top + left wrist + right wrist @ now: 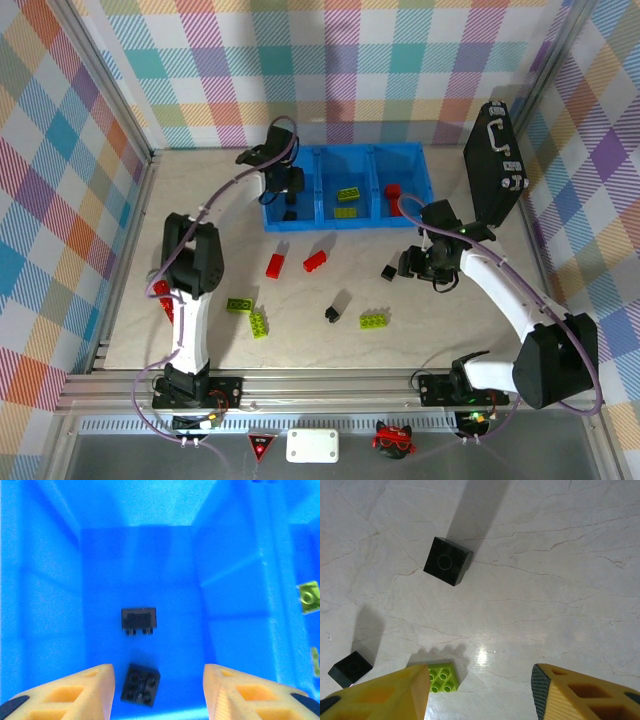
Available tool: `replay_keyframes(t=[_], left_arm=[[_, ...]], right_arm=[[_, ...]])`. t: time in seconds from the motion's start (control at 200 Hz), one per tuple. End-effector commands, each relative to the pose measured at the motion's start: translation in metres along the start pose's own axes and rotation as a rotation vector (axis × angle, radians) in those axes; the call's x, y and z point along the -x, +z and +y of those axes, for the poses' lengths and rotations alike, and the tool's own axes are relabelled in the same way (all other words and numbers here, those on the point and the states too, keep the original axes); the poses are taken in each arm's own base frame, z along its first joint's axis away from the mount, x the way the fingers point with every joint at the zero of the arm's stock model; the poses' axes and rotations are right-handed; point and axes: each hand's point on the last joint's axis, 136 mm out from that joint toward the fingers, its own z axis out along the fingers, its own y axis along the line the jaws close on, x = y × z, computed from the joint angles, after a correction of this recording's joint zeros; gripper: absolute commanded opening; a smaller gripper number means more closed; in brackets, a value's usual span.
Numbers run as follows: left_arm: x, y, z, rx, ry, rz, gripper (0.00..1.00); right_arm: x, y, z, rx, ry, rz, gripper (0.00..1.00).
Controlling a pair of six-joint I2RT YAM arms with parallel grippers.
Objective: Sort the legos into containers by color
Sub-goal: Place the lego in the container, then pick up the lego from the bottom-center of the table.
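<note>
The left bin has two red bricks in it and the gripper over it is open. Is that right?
No. The bricks in the left bin are black, not red; the left wrist view shows it. The left gripper over it is open.

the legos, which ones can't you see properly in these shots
- Top view: red legos half hidden behind the left arm; count unclear.
- Top view: contents of the left bin partly covered by the left gripper.
- Left wrist view: lime lego in the middle bin cut off by the right edge.
- Right wrist view: lime lego on the table partly behind a finger.
</note>
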Motion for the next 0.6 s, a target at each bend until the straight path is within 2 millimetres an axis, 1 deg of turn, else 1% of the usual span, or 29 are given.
replay_keyframes(t=[0.0, 0.06, 0.23, 0.38, 0.46, 0.595], left_arm=[[-0.009, -0.027, 0.001, -0.045, -0.001, -0.003, 0.5], [-0.018, -0.038, 0.004, -0.047, 0.01, 0.004, 0.5], [-0.051, -0.064, 0.02, -0.034, 0.042, 0.043, 0.5], [-0.081, -0.086, 0.032, -0.022, 0.075, 0.091, 0.5], [-0.091, -0.099, 0.04, -0.007, 0.093, 0.11, 0.5], [-0.102, -0.117, 0.062, 0.002, 0.072, 0.145, 0.5]], right_arm=[[0.001, -0.002, 0.008, 0.026, -0.001, 0.006, 0.58], [0.001, -0.001, 0.008, 0.028, -0.001, 0.013, 0.58], [-0.002, 0.001, 0.008, 0.011, -0.023, 0.035, 0.57], [-0.012, 0.001, 0.011, 0.004, -0.056, 0.069, 0.57], [-0.02, 0.001, 0.012, -0.007, -0.07, 0.088, 0.57], [-0.036, 0.004, 0.018, -0.025, -0.09, 0.119, 0.57]])
